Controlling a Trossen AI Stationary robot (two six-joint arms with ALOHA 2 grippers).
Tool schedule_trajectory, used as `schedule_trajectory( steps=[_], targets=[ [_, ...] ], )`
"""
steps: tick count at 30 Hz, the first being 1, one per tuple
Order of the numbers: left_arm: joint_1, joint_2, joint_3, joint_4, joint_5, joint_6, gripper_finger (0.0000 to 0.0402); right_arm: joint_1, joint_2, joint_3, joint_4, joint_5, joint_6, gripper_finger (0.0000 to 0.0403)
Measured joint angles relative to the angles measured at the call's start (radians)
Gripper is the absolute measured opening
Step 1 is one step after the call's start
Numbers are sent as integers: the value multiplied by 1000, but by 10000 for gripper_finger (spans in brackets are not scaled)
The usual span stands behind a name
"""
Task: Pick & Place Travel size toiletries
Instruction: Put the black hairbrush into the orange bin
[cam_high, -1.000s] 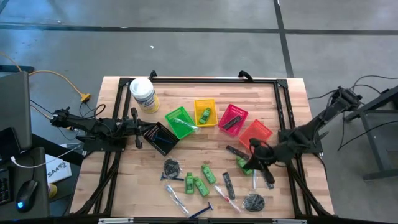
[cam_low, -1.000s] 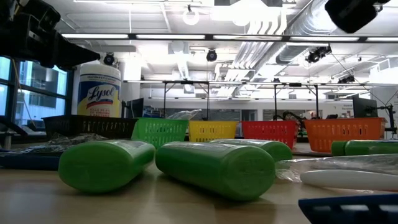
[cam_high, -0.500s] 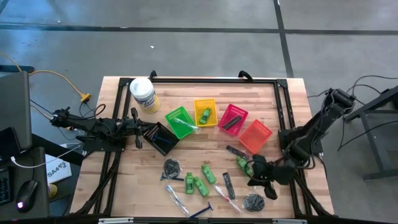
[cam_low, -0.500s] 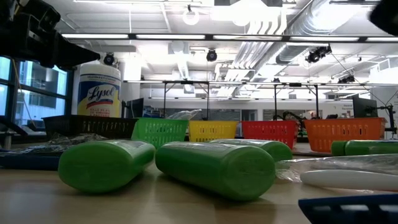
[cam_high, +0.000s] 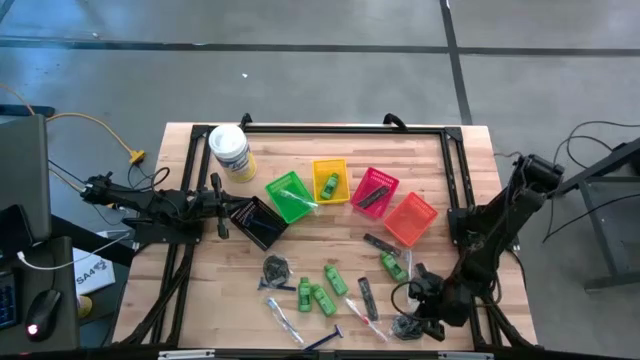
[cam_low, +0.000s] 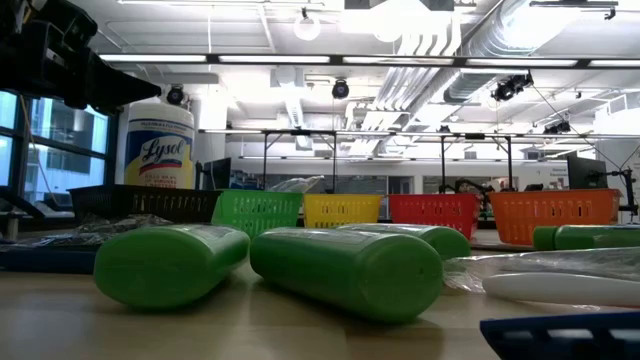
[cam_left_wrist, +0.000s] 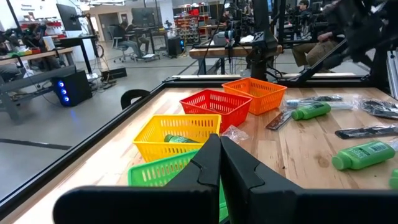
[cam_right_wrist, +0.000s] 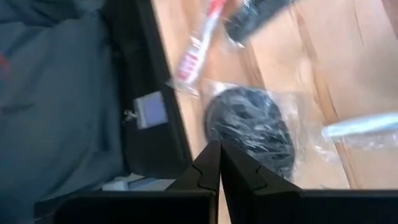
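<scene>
My right gripper (cam_high: 413, 322), fingers clenched empty, over the bagged coil (cam_right_wrist: 252, 127) at table's five o'clock; left gripper (cam_left_wrist: 219, 163) clenched, at nine o'clock.

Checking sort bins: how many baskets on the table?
5, in an arc mid-table, left to right: black, green, yellow, red, orange. None appears hidden.

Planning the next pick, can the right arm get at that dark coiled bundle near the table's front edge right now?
Probably yes: the right gripper hangs over the dark coiled bundle, nothing between them, but its fingers are shut and must open first.
</scene>
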Motion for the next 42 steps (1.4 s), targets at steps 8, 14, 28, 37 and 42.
schedule_trajectory(
  steps=[8, 14, 28, 37, 42],
  targets=[
    [0, 0, 0, -8, 1, -1, 0, -1, 110, 0, 0, -102, 64, 76],
    [0, 0, 0, -8, 1, -1, 0, -1, 124, 0, 0, -134, 123, 177],
    [0, 0, 0, -8, 1, -6, 0, -1, 124, 0, -9, -113, 97, 213],
    [0, 0, 0, -8, 0, -10, 0, -21, 106, 0, -8, -44, -94, 210],
    [0, 0, 0, -8, 0, -18, 0, -50, 96, 0, -10, -9, -222, 210]
  ],
)
